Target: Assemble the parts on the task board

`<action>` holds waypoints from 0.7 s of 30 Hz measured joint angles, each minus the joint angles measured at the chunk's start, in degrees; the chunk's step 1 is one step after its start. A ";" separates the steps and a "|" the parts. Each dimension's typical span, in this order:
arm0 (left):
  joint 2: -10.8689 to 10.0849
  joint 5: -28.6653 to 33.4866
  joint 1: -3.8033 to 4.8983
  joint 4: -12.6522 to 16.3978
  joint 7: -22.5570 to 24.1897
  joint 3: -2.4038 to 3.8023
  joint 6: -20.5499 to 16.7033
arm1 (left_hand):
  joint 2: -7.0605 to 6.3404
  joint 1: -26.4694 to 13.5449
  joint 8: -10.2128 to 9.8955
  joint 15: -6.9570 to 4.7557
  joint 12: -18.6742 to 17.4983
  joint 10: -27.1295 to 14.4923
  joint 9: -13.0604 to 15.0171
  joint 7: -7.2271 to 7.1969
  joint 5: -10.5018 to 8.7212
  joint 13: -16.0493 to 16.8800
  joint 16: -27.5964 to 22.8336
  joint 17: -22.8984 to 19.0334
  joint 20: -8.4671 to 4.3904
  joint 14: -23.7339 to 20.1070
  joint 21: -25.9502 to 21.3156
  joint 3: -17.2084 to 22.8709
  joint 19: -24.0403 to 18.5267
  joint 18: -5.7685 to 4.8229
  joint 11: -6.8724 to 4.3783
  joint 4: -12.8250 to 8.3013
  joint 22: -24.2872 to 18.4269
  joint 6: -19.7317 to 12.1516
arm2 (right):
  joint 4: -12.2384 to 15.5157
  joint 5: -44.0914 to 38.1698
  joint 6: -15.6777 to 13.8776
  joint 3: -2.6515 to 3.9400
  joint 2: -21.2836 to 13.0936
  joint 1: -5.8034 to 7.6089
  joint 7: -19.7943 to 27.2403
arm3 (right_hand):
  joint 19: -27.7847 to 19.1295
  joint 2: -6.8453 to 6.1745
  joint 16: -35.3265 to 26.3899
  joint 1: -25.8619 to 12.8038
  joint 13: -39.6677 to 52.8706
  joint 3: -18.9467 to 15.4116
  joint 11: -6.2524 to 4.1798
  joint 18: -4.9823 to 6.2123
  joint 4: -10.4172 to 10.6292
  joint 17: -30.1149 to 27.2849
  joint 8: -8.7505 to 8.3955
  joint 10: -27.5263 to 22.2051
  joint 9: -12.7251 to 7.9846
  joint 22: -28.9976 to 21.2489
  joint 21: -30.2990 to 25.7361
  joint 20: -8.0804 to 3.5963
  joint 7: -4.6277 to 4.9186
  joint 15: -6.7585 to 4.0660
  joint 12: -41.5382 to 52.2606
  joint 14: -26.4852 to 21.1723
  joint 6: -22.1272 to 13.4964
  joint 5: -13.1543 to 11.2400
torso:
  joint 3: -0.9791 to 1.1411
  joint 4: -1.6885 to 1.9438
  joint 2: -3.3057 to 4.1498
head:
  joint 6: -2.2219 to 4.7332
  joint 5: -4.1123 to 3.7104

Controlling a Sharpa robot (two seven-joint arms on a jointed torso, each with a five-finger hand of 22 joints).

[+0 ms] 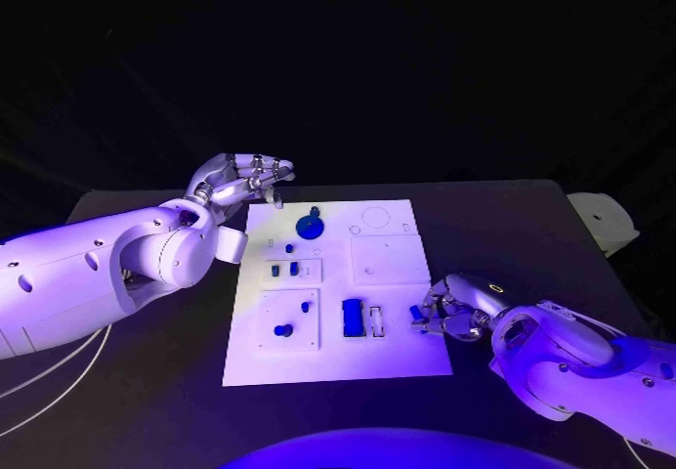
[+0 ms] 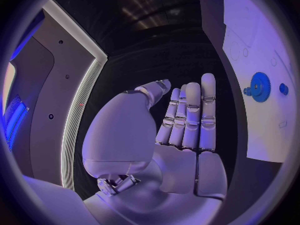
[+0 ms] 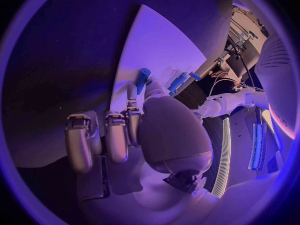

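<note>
A black table (image 1: 155, 391) sits in a dark room, with the white task board (image 1: 401, 347) lying in its middle. The left hand (image 1: 242, 181) hovers over the table just off the board's far left corner; in the left wrist view its fingers (image 2: 190, 115) stand straight and close together, the thumb apart from them, with nothing in them.

On the board, a round blue gear (image 1: 310, 228) sits near the far edge, left of center, with a small blue part (image 1: 290, 248) just nearer and to its left. Further toward the near edge, 2 small blue parts (image 1: 284, 269) stand in a recessed panel. In the near left panel are a small peg (image 1: 306, 307) and a round blue part (image 1: 282, 330). To their right, a long blue block (image 1: 353, 319) stands beside a pale slotted piece (image 1: 376, 320).

The right hand (image 1: 453, 311) hovers at the board's right edge, toward the near corner, with its fingers curled in. It pinches a small blue cylinder (image 3: 143, 78) at its fingertips, seen in the right wrist view above the board's surface.
</note>
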 measured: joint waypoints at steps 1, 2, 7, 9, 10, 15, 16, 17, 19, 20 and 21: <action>0.00 -0.02 0.00 0.02 0.00 0.00 0.00 | 0.00 0.00 0.00 0.00 0.00 0.00 0.00 0.00 0.00 0.00 0.00 0.00 0.00 0.00 0.00 0.00 0.00 0.00 0.00 0.00 0.00 0.00 | -0.13 -0.41 0.04 0.02 0.21 -0.05 -0.11 | 0.00 0.12 0.00 0.96 0.91 0.23 -0.06 0.00 -0.23 0.00 0.00 0.06 0.00 0.00 0.00 0.00 -0.02 0.01 0.00 0.00 0.02 -0.33 | 0.01 0.00 -0.01 | -0.02 0.01; 0.00 -0.04 0.00 0.04 0.00 0.00 0.01 | 0.00 0.00 0.00 0.00 0.00 0.00 0.00 0.00 0.00 0.00 0.00 0.00 0.00 0.00 0.00 0.00 0.00 0.00 0.00 0.00 0.00 0.00 | -0.21 -0.76 0.09 0.04 0.36 -0.09 -0.20 | 0.00 0.13 0.00 2.04 1.31 0.73 -0.20 0.00 -0.41 0.00 -0.12 -0.03 0.00 0.00 0.00 0.00 -0.23 0.01 0.00 0.01 0.24 -1.74 | 0.02 0.00 -0.01 | -0.04 0.01; -0.03 -0.10 0.00 0.07 -0.01 0.00 0.02 | 0.00 0.00 0.00 0.00 0.00 0.00 -0.01 0.00 0.00 0.00 0.00 0.00 0.00 0.00 0.00 0.00 0.00 0.00 0.00 0.00 0.00 0.00 | -0.40 -3.00 0.47 0.22 1.04 -0.31 -0.48 | 0.00 -1.97 0.00 5.26 2.76 3.98 -0.49 0.00 -1.70 0.00 -0.78 -0.31 -0.05 0.00 0.00 0.00 -0.74 -0.25 -0.32 -0.25 1.15 -3.30 | 0.05 0.04 -0.02 | -0.11 0.05; -0.05 -0.12 0.00 0.07 -0.02 0.00 0.02 | 0.00 0.00 0.00 0.00 0.00 -0.01 -0.01 0.00 0.00 0.00 0.00 0.00 0.00 0.00 0.00 0.00 0.00 0.00 0.01 0.00 0.00 0.00 | -0.42 -4.20 0.69 0.25 1.26 -0.37 -0.58 | 0.00 -3.16 0.00 6.44 2.76 5.92 -0.49 0.00 -2.36 -0.01 -1.16 -0.31 -0.05 -0.01 0.00 0.00 -0.82 -0.48 -0.57 -0.18 1.45 -3.12 | 0.05 0.05 -0.03 | -0.16 0.08; -0.05 -0.13 0.00 0.07 -0.02 0.00 0.03 | 0.00 0.00 0.00 0.00 0.00 -0.07 -0.01 0.00 0.00 0.00 0.00 0.00 0.00 0.00 0.00 0.00 0.00 0.00 0.07 0.00 0.00 0.00 | -0.42 -4.72 0.77 0.26 1.34 -0.38 -0.63 | 0.00 -3.49 0.00 6.78 2.75 6.62 -0.49 0.00 -2.46 -0.01 -1.35 -0.31 -0.05 -0.01 0.00 0.00 -0.76 -0.56 -0.68 -0.11 1.58 -2.80 | 0.06 0.05 -0.03 | -0.18 0.09; -0.06 -0.20 0.00 0.09 -0.07 0.00 0.04 | 0.00 0.00 0.00 0.00 0.00 -0.21 -0.01 0.00 0.00 0.00 0.00 0.00 0.00 0.00 0.00 0.00 0.00 0.00 0.21 0.00 0.00 0.00 | -0.33 -7.16 1.29 0.27 1.63 -0.48 -0.75 | 0.00 -4.68 0.00 7.97 2.59 9.78 -0.82 0.00 -0.83 -0.01 -1.89 0.02 -1.29 -0.01 0.00 0.00 -0.60 -0.68 -0.97 -0.02 1.82 0.39 | 0.06 0.04 -0.07 | -0.22 0.16; -0.06 -0.22 0.00 0.09 -0.08 0.00 0.04 | 0.00 0.00 0.00 0.00 0.00 -0.21 -0.01 0.00 0.00 0.00 0.00 0.01 0.00 0.00 0.00 0.00 0.00 0.00 0.21 0.00 0.00 0.00 | -0.31 -7.50 1.37 0.27 1.66 -0.51 -0.77 | 0.00 -4.74 0.00 8.03 2.56 10.26 -0.91 0.00 -0.36 -0.01 -1.99 0.10 -1.25 -0.01 0.00 0.00 -0.60 -0.68 -0.98 -0.02 1.82 0.70 | 0.06 0.04 -0.07 | -0.21 0.18; -0.06 -0.23 0.00 0.09 -0.09 0.00 0.05 | 0.00 0.00 0.00 0.00 0.00 -0.21 -0.01 0.00 0.00 0.00 0.00 0.01 0.00 0.00 0.00 0.00 0.00 0.00 0.21 0.00 0.00 0.00 | -0.29 -7.81 1.45 0.26 1.67 -0.52 -0.80 | 0.00 -4.83 0.00 8.12 2.33 10.71 -0.91 0.00 -0.05 -0.01 -2.01 0.11 -1.23 0.01 0.00 0.00 -0.58 -0.68 -0.99 -0.02 1.81 0.90 | 0.06 0.04 -0.08 | -0.21 0.19; -0.05 -0.26 0.00 0.09 -0.11 0.00 0.05 | 0.00 0.00 0.00 0.00 0.00 -0.21 -0.01 0.00 0.00 0.00 0.00 0.01 0.00 0.00 0.00 0.00 0.00 0.00 0.21 0.00 0.00 0.00 | -0.20 -8.37 1.59 0.24 1.70 -0.55 -0.86 | 0.00 -4.98 0.00 8.27 2.11 12.08 -0.92 0.00 0.98 -0.01 -2.12 0.12 -1.02 0.04 0.00 0.00 -0.53 -0.69 -0.99 -0.02 1.75 1.85 | 0.07 0.04 -0.08 | -0.21 0.21; -0.05 -0.27 0.00 0.10 -0.12 0.00 0.05 | 0.00 0.00 0.00 0.00 0.00 -0.21 -0.01 0.00 0.00 0.00 0.00 0.01 0.00 0.00 0.00 0.00 0.00 0.00 0.21 0.00 0.00 0.00 | -0.15 -8.55 1.62 0.23 1.70 -0.56 -0.90 | 0.00 -4.98 0.00 8.27 1.84 12.83 -1.01 0.00 1.44 -0.01 -2.18 0.21 -0.90 0.04 0.00 0.00 -0.44 -0.76 -0.99 -0.09 1.66 2.52 | 0.07 0.04 -0.08 | -0.20 0.23; -0.05 -0.28 0.00 0.10 -0.13 0.00 0.05 | 0.00 0.00 0.00 0.00 0.00 -0.21 -0.01 0.00 0.00 0.00 0.00 0.01 0.00 0.00 0.00 0.00 0.00 0.00 0.21 0.00 0.00 0.00 | -0.10 -8.68 1.62 0.23 1.71 -0.58 -0.95 | 0.00 -4.98 0.00 8.27 1.80 13.49 -1.02 0.00 2.10 -0.01 -2.30 0.22 -0.75 0.04 0.00 0.00 -0.44 -0.76 -0.99 -0.09 1.66 3.34 | 0.06 0.03 -0.08 | -0.20 0.23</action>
